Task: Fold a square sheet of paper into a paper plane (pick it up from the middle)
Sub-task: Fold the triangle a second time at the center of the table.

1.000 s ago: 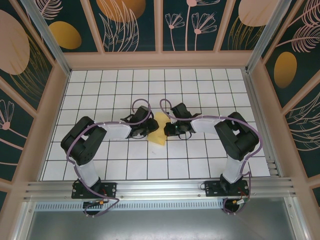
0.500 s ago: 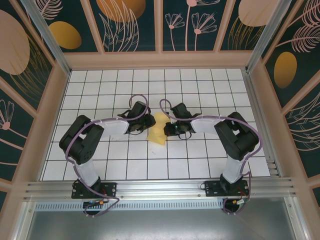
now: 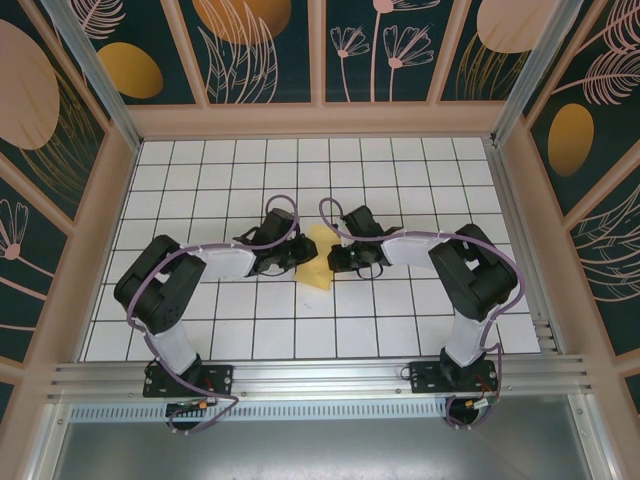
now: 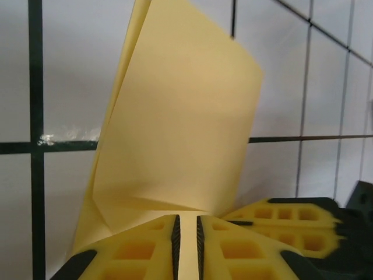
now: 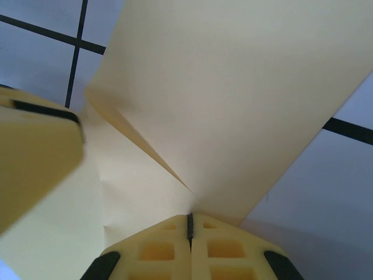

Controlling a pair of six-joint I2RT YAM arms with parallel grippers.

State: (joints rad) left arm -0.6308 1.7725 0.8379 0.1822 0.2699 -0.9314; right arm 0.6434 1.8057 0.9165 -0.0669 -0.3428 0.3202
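The square sheet of paper [image 3: 318, 262] is a pale-yellow creased wedge on the grid floor between both grippers. In the left wrist view one flap of the paper [image 4: 180, 128] stands up, folded along a crease. My left gripper [image 3: 301, 252] is at the paper's left edge. Its jaws [image 4: 186, 224] are a narrow slit apart, and yellow paper shows through the slit. My right gripper [image 3: 335, 258] is at the paper's right side. It is shut [image 5: 189, 217] on the paper [image 5: 233, 105] where the crease runs into its tips. The paper plane is out of view.
The white grid-tiled floor [image 3: 400, 320] is walled by a pinkish frame [image 3: 320, 122] with dark patterned panels. The two grippers nearly touch: a right finger [image 4: 291, 221] shows in the left wrist view, and a left finger [image 5: 35, 157] in the right wrist view.
My left gripper drew slightly away to the left, then came back to the paper's edge with narrower jaws. The right gripper and the paper stayed put.
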